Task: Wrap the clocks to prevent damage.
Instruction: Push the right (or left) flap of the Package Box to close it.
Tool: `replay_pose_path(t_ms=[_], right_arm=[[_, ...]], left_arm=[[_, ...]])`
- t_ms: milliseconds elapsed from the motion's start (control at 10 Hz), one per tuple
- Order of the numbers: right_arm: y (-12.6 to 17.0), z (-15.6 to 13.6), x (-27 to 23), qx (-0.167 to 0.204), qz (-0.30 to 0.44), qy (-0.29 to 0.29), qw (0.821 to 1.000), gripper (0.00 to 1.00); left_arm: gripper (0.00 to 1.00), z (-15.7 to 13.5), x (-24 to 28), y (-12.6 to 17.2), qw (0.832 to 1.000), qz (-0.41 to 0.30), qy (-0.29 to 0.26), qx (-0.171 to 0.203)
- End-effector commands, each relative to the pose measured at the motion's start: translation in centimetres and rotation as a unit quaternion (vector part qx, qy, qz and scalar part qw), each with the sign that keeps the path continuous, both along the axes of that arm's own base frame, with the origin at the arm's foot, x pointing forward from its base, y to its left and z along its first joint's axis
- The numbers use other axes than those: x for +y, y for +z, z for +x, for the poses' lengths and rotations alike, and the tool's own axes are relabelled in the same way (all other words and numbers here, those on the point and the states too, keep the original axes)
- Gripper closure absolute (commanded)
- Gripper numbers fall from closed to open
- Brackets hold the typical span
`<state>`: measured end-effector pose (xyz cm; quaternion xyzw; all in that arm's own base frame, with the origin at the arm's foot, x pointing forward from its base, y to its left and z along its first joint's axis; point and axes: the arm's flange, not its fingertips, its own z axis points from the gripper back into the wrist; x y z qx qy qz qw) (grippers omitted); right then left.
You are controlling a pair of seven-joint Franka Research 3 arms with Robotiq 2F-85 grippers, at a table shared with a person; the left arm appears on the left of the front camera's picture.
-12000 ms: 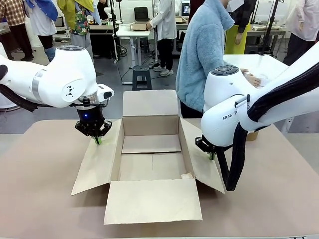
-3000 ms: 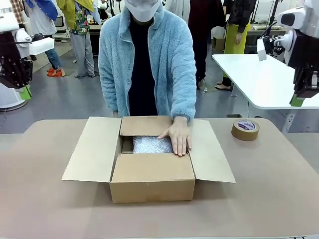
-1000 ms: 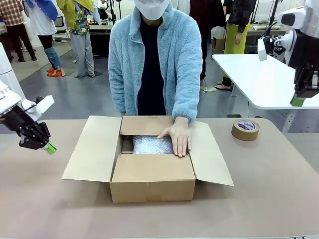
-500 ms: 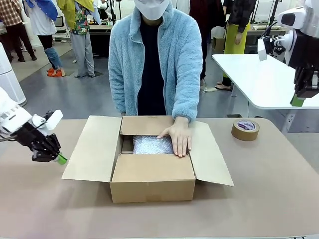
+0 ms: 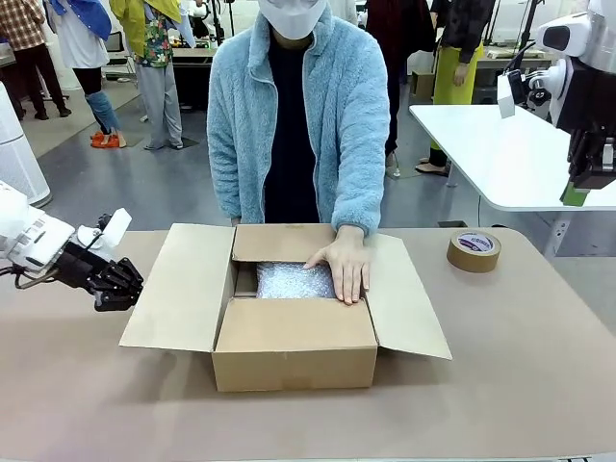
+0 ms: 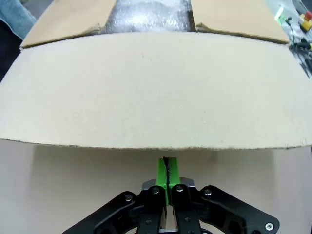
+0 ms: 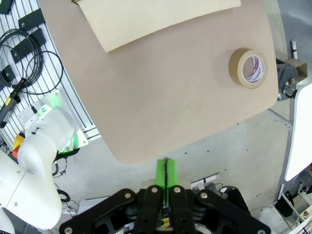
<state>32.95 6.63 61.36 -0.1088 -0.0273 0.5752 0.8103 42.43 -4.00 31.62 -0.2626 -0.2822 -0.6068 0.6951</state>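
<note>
Well, the left gripper (image 5: pixel 125 288) sits low over the brown table (image 5: pixel 520 385) with its green pads (image 6: pixel 167 168) pressed flat together and nothing between them. It points at the outer edge of the left flap (image 5: pixel 178 289) of the cardboard box (image 5: pixel 294 356), at about nine o'clock from the box. From its wrist the pad tips come right up to the flap's edge (image 6: pixel 156 87); I cannot tell whether they touch it.

The right gripper (image 5: pixel 575 195) hangs high up at about two o'clock from the box, well apart from it. Its jaws are closed tight too, and its pads (image 7: pixel 166 170) are empty.

The box stands in the middle of the table with its side flaps spread out and its near flap folded in. Inside, toward twelve o'clock, lies a silvery bubble-wrap bundle (image 5: pixel 294 281), also seen past the flap from the left wrist (image 6: pixel 146 14); what it covers is hidden by the wrap.

A person in a fluffy blue jacket stands at twelve o'clock with one hand (image 5: pixel 348 268) resting flat on the bundle's right end and the box's rim.

A roll of brown tape (image 5: pixel 474 251) lies flat on the table at about two o'clock from the box, near the table's far edge; it also shows from the right wrist (image 7: pixel 248 68).
</note>
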Motion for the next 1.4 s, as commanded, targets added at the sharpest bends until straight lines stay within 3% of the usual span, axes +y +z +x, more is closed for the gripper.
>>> replay_pose_path(t_ms=[0, 200, 500, 900, 1300], right_arm=[[-0.3, -0.1, -0.1, 0.005, 0.009, 0.006, 1.0, 0.99], [-0.3, -0.1, -0.1, 0.005, 0.009, 0.006, 1.0, 0.99], [-0.3, -0.1, -0.1, 0.005, 0.009, 0.006, 1.0, 0.99], [-0.3, -0.1, -0.1, 0.005, 0.009, 0.006, 1.0, 0.99], [-0.3, -0.1, -0.1, 0.005, 0.009, 0.006, 1.0, 0.99]], left_arm=[[1.0, 1.2, 0.4, -1.0, 0.998, -0.062, -0.01, 0.008], [1.0, 1.9, 0.5, -1.2, 0.988, -0.148, -0.022, 0.021], [1.0, 2.6, 0.4, -1.1, 0.975, -0.221, -0.03, 0.004], [1.0, 3.3, -4.8, 1.1, 0.963, -0.262, -0.049, -0.038], [1.0, 4.6, -11.1, 2.2, 0.964, -0.247, -0.08, -0.049]])
